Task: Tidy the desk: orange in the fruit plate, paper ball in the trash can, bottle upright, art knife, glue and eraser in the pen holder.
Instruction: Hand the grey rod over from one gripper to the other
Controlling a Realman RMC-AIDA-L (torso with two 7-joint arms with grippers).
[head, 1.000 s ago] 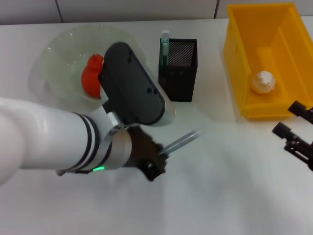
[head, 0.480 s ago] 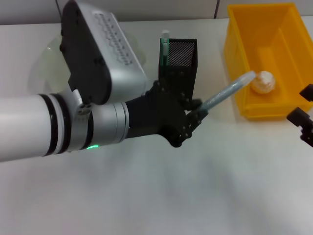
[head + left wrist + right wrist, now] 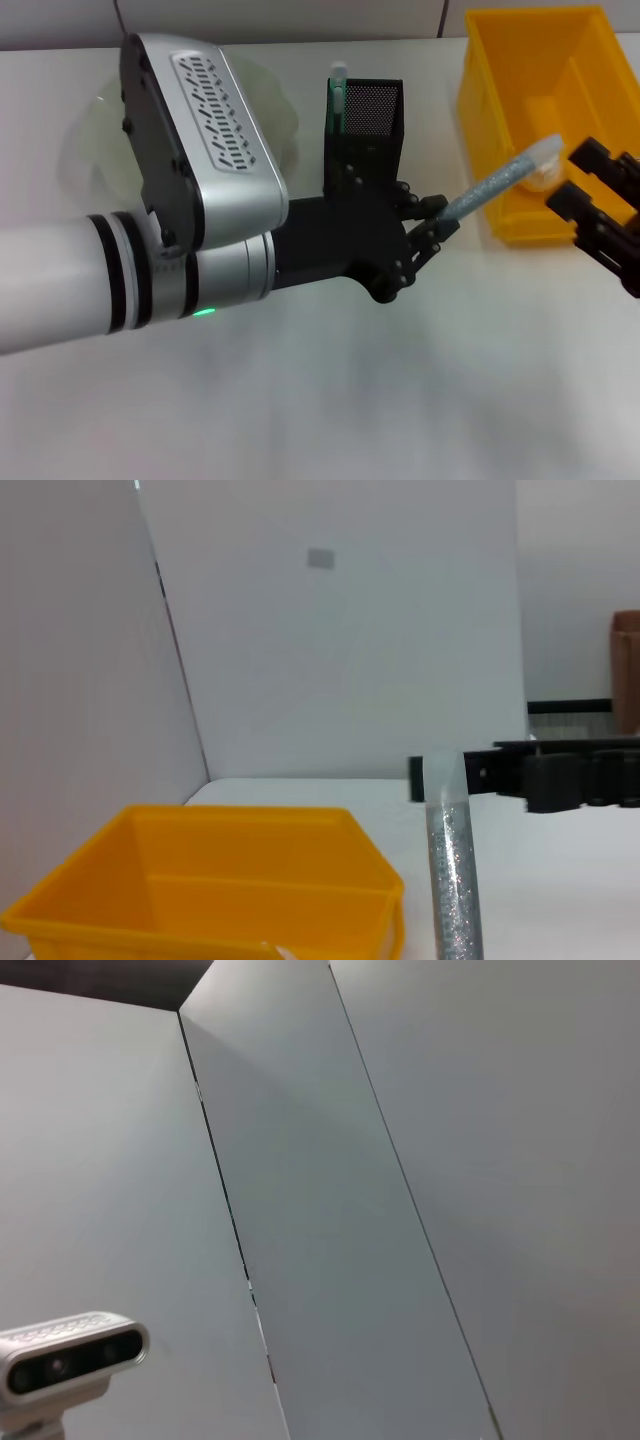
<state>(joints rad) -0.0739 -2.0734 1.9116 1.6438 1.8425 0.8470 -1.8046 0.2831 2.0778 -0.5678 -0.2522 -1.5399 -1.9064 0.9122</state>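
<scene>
My left gripper [image 3: 428, 226] is shut on the glitter glue tube [image 3: 497, 184], held above the table to the right of the black mesh pen holder [image 3: 366, 140]. The tube [image 3: 453, 880] slants up toward the yellow trash can [image 3: 520, 90]. My right gripper [image 3: 565, 172] is open right at the tube's far tip; I cannot tell whether they touch. It shows as a dark bar [image 3: 560, 778] in the left wrist view. A green-capped tool [image 3: 338, 88] stands in the holder. The tube tip covers the paper ball. The orange, bottle and eraser are out of view.
The glass fruit plate [image 3: 82, 140] lies at the back left, mostly behind my left arm. The trash can [image 3: 200, 880] sits close under the tube. The right wrist view shows only grey wall panels and a small camera [image 3: 70, 1355].
The left arm has carried the glue tube a little further right and up. The right gripper has moved up and left from the table's right edge to the tube's tip.
</scene>
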